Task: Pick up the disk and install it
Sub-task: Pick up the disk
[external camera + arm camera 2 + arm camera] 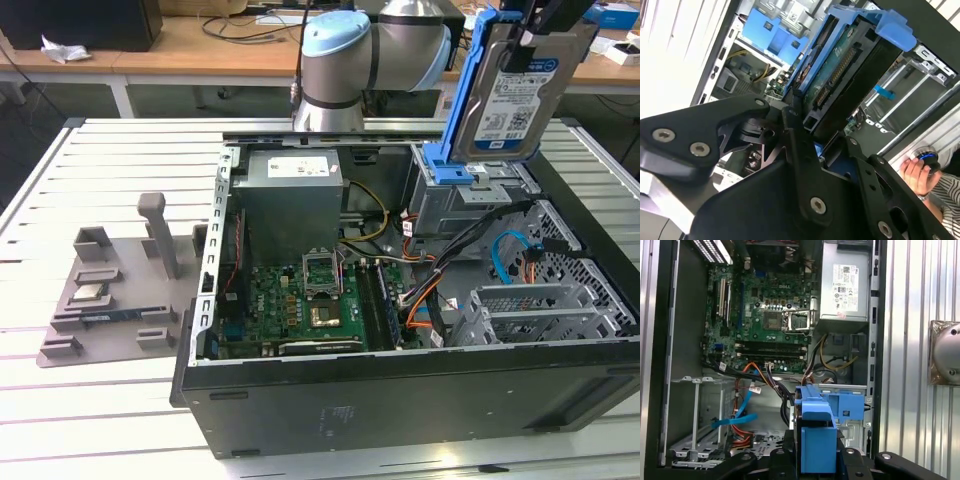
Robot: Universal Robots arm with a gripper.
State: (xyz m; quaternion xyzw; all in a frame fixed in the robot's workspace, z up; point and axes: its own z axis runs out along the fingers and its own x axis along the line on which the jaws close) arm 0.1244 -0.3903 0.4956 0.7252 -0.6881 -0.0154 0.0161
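The disk (515, 95) is a silver hard drive with a white-and-blue label, clipped in a blue carrier frame. It hangs upright, slightly tilted, above the back right corner of the open computer case in the exterior view. My gripper (545, 25) is shut on its top end. The drive's lower edge is just above a grey drive bay with a blue bracket (450, 170). In the second wrist view the disk (840, 75) shows its circuit-board side between my black fingers (790, 125). In the first wrist view the carrier's blue edge (815, 435) sits over the bay's blue bracket (847, 405).
The open computer case (400, 400) holds a motherboard (300, 300), a grey power supply (290, 195), orange and blue cables (515, 250) and an empty metal cage (540, 310). A grey fixture with parts (110, 290) lies at the exterior view's left. A person's hand (917, 175) is beside the case.
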